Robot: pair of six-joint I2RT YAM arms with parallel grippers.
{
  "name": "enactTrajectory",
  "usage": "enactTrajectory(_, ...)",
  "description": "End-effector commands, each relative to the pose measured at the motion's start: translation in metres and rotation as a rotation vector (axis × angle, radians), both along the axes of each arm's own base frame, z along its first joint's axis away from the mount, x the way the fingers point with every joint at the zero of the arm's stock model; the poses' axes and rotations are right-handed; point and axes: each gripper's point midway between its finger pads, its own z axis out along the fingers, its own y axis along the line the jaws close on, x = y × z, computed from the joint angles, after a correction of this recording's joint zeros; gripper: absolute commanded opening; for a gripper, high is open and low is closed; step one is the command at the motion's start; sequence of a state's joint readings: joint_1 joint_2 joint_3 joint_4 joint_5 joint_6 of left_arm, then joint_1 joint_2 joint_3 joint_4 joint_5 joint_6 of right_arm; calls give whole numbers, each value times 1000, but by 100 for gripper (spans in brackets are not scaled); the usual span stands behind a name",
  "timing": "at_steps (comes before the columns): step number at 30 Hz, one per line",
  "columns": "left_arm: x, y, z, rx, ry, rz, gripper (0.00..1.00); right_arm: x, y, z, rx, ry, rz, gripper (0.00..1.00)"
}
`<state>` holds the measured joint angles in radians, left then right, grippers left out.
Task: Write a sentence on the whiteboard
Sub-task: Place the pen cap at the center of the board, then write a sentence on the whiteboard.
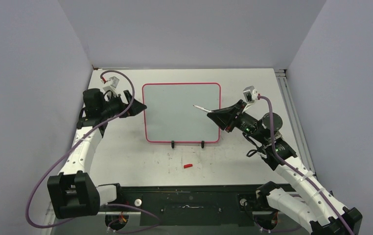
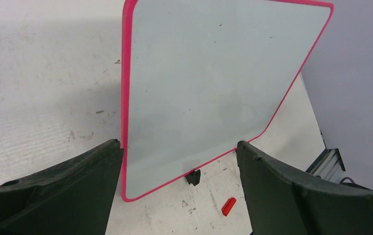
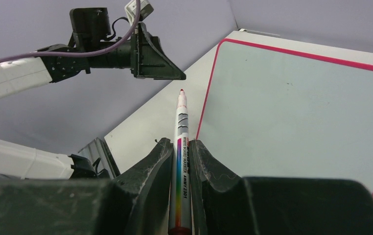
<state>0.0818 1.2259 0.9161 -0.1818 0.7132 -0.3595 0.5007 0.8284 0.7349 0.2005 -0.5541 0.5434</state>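
Whiteboard [image 1: 182, 112] first: we judge it a stiff, light panel with a glossy, slick face, likely to skid on the table [image 1: 126, 161] under a pushing pen, so the place to take or brace it is its thin pink frame, never the writing surface. It lies at the middle of the table, its small black feet [image 1: 173, 144] at the near edge, and its face is blank, with no lettering on it yet. Our right gripper [image 3: 180, 144] is clamped narrow around the barrel of a slim, rigid marker [image 3: 181, 161], uncapped. From above, the red tip reaches over the board's right half; we cannot tell whether it touches. Our left gripper [image 1: 138, 105] stands wide apart and holds nothing, just beside the board's left edge. In its wrist view the board's near corner shows between the two fingers [image 2: 67, 191]. A small red cap [image 1: 188, 166] lies on the table, near the feet.
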Motion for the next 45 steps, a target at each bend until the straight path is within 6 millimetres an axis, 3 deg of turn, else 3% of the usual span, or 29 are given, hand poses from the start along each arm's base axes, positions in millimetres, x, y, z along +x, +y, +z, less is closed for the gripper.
enactTrajectory(1,27,-14,49,-41,-237,-167,84,-4,11,17,28,-60,56,9)
enactTrajectory(6,66,-5,39,-56,-229,-170,83,-3,17,17,32,-57,76,9)
enactTrajectory(12,93,-2,37,-60,-254,-173,82,-6,19,18,22,-59,91,10)
enactTrajectory(17,104,-6,25,-82,-229,-213,80,-8,19,17,11,-61,94,10)
enactTrajectory(21,107,-12,21,-130,-216,-249,68,-9,20,16,7,-59,98,10)
enactTrajectory(27,100,-26,28,-230,-230,-281,51,-12,22,15,4,-60,112,10)
enactTrajectory(33,87,-26,15,-207,-195,-222,41,-16,22,13,7,-62,117,10)
enactTrajectory(45,46,-43,8,-159,-171,-206,30,-25,18,8,-8,-67,118,10)
